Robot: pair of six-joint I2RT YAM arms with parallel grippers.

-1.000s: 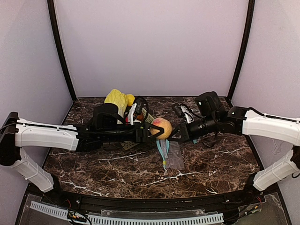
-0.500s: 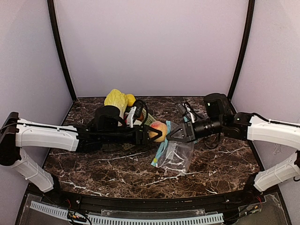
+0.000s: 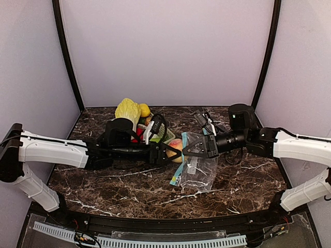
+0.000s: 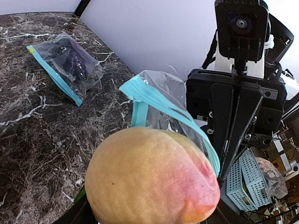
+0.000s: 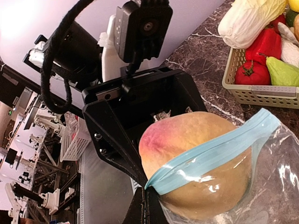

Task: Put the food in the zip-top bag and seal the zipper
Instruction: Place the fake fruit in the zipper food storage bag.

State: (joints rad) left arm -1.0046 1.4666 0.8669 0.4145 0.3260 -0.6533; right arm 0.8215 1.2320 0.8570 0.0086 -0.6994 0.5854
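The left gripper [image 3: 172, 150] is clamped on the peach [image 3: 178, 145] at mid-table, and the fruit sits partway inside the mouth of the zip-top bag [image 3: 197, 168]. The right gripper [image 3: 192, 149] pinches the bag's blue zipper rim. Farther back, a second bag [image 4: 91, 77] lies empty. To the left, the basket [image 5: 261, 91] holds cabbage [image 5: 245, 21] and red peppers [image 5: 261, 46].

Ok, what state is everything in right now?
zip-top bag: held up by the right end effector, zipper open
peach: gripped by the left end effector, partway into the bag mouth
second bag: lying flat on the table, nothing inside
basket: upright, holding red peppers
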